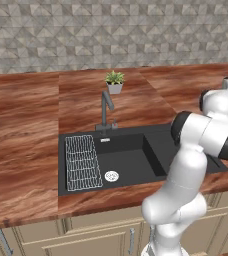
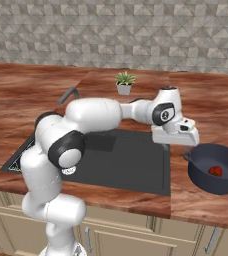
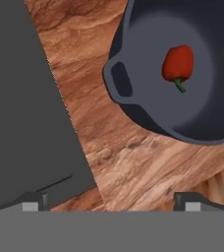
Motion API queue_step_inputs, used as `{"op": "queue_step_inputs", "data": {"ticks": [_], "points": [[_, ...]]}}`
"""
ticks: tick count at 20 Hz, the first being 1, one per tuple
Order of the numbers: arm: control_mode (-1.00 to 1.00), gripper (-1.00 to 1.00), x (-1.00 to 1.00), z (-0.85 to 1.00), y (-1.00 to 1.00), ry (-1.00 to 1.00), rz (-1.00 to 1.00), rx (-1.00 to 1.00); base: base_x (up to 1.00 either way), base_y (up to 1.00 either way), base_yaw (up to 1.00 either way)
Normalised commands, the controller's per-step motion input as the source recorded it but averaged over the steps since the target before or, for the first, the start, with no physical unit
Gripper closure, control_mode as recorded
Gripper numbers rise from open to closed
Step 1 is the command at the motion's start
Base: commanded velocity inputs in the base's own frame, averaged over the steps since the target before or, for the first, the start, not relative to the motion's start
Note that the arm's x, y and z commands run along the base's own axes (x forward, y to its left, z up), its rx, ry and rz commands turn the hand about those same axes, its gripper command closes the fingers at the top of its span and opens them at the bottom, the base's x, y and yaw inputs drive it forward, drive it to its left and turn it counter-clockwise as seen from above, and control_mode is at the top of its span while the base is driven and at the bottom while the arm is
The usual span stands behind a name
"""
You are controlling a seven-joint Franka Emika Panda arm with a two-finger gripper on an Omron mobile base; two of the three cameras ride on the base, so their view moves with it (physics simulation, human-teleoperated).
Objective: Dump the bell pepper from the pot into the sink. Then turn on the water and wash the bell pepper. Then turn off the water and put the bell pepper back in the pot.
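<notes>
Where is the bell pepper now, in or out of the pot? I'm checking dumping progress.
In: the bell pepper lies on the pot's floor, upright on the counter.

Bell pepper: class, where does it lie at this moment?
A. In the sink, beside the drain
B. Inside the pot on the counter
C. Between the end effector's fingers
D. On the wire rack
B: the bell pepper lies on the floor of the pot, which stands on the counter to the right of the sink.
</notes>
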Motion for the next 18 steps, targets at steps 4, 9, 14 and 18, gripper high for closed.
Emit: {"op": "queue_step_inputs", "data": {"ticks": [4, 9, 14, 18], "points": [[-1.00, -1.00, 0.26, -0.21, -0.34, 0.06, -0.02, 0.00, 0.00, 0.00, 0.00], [-1.00, -1.00, 0.27, -0.23, -0.25, 0.04, -0.01, 0.00, 0.00, 0.00, 0.00], [-1.00, -1.00, 0.27, -0.27, -0.21, 0.03, -0.01, 0.00, 0.00, 0.00, 0.00], [-1.00, -1.00, 0.23, -0.25, -0.19, 0.03, 0.00, 0.00, 0.00, 0.00, 0.00]]}}
